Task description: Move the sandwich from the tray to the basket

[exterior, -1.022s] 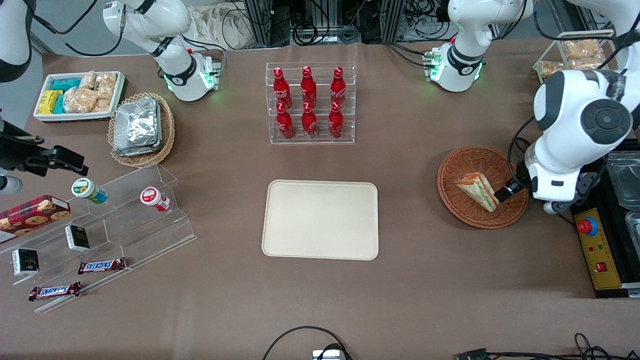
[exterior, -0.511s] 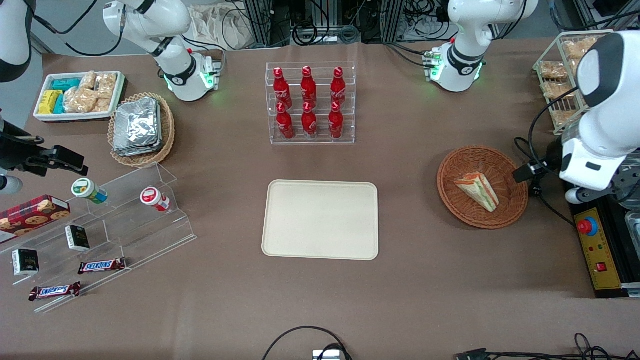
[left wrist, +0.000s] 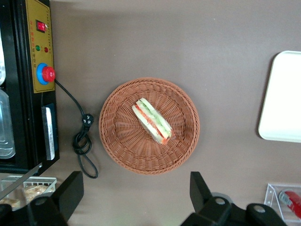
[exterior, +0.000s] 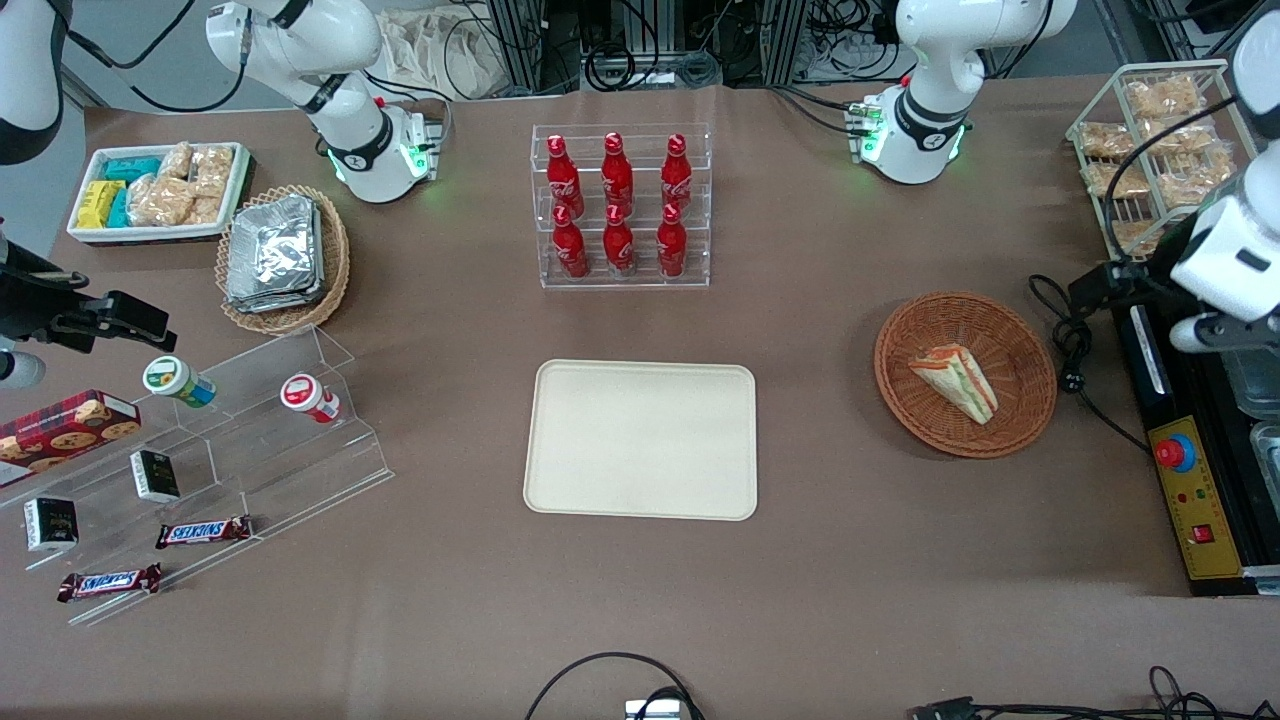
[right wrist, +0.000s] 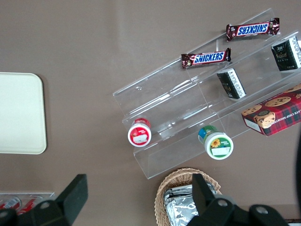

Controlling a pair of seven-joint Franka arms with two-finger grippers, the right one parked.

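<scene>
Placement judged complete; the step in hand is a retreat. Best practice: keep the end effector (left wrist: 136, 182) raised, fingers spread and holding nothing, draw it smoothly away from the basket (exterior: 905, 385), and allow margin above the machine (exterior: 1205, 510). The sandwich (exterior: 956, 382) lies wholly inside the basket, well apart from the end effector, which hangs higher and toward the working arm's end of the desk (exterior: 640, 590).

My gripper (exterior: 1085, 292) above table (exterior: 850, 600); nearer front camera than fingers (left wrist: 71, 194), I see basket (exterior: 910, 405), sandwich (exterior: 957, 382) inside; tray (exterior: 640, 440) toward parked arm's end.
</scene>
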